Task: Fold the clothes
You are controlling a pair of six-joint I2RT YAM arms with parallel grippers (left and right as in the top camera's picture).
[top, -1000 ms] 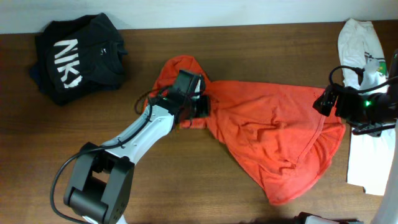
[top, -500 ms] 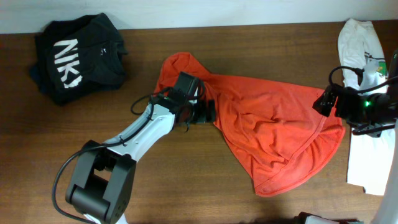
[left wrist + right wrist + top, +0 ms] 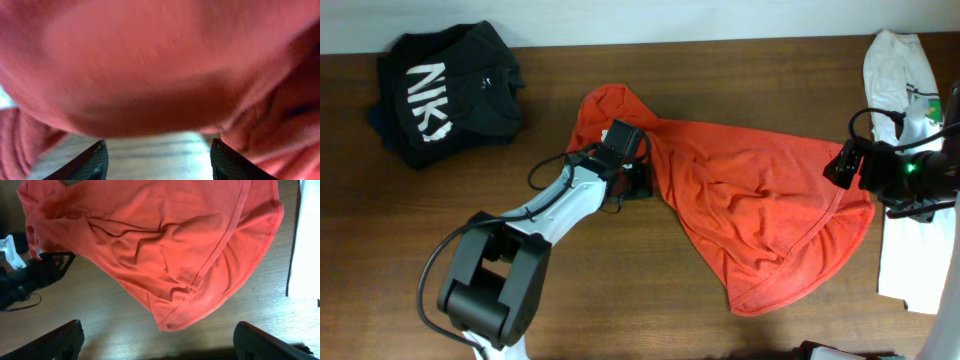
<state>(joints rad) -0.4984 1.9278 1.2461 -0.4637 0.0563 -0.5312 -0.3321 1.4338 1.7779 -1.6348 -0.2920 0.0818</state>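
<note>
The orange-red shirt (image 3: 750,215) lies crumpled on the table (image 3: 620,290). The left gripper (image 3: 159,155) is at its left edge, fingers apart and empty, cloth just ahead. The right gripper (image 3: 160,340) hovers wide open over the hem, holding nothing.

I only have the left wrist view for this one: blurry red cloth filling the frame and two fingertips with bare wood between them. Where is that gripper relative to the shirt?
Observer: From overhead, the left gripper sits at the left edge of the orange-red T-shirt, which lies crumpled and unfolded across the middle and right of the table.
Operator: And the other arm?
Observer: The right gripper is above the shirt's right side, jaws wide open and holding nothing.
Operator: Any other clothes out?
Observer: Two. A black garment with white lettering lies at the far left corner, and a white garment lies along the right edge.
</note>
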